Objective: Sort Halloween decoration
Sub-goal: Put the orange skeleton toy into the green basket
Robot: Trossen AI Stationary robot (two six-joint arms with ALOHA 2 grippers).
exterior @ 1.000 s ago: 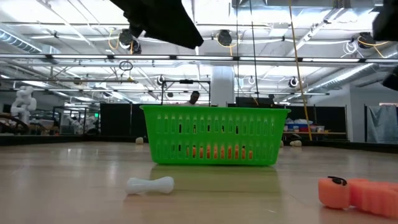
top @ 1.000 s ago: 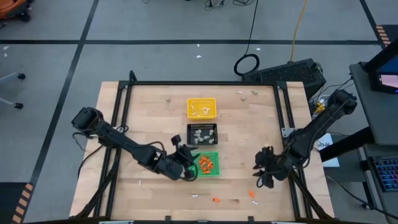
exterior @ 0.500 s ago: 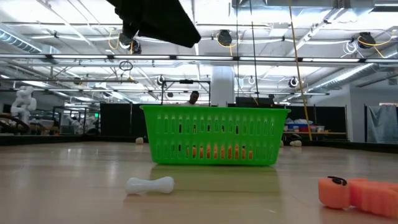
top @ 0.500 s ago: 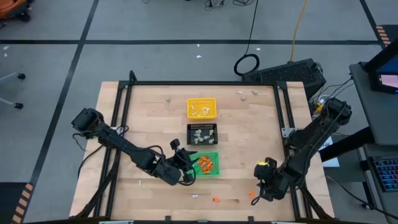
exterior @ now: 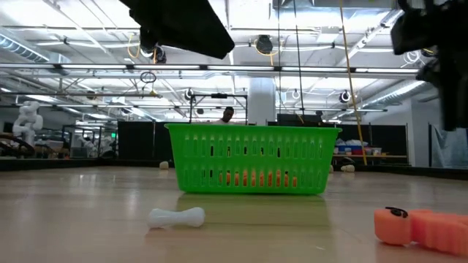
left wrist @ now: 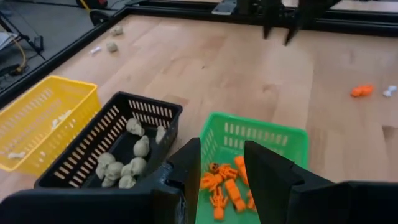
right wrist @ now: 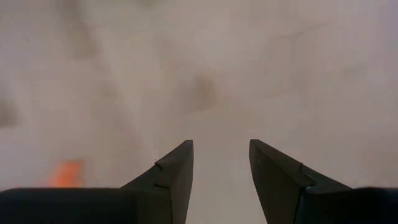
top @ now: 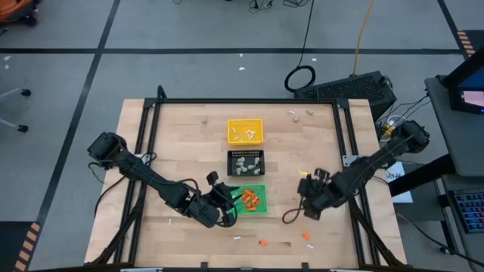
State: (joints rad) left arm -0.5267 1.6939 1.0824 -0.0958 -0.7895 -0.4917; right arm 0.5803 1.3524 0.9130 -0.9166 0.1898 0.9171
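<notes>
Hovering right at the near-left edge of the green tray (top: 254, 197), the left gripper (left wrist: 222, 163) had its fingers parted with nothing between them. Just ahead of it, inside that tray, sat the orange bits (left wrist: 225, 186), and one tray further on the black tray (left wrist: 112, 147) held the beige-grey lumps (left wrist: 127, 163), with the yellow tray (top: 245, 131) beyond that holding thin white sticks (top: 243, 134). Over on the other side, the right gripper (right wrist: 221, 163) hung above bare wood, fingers apart and empty too, with a stray orange piece (top: 307, 236) and a white stick (top: 310, 245) lying on the table (top: 181, 143) a bit nearer the front edge than it. Another orange bit (top: 262, 242) and white stick (top: 237, 237) sat in front of the green tray.
</notes>
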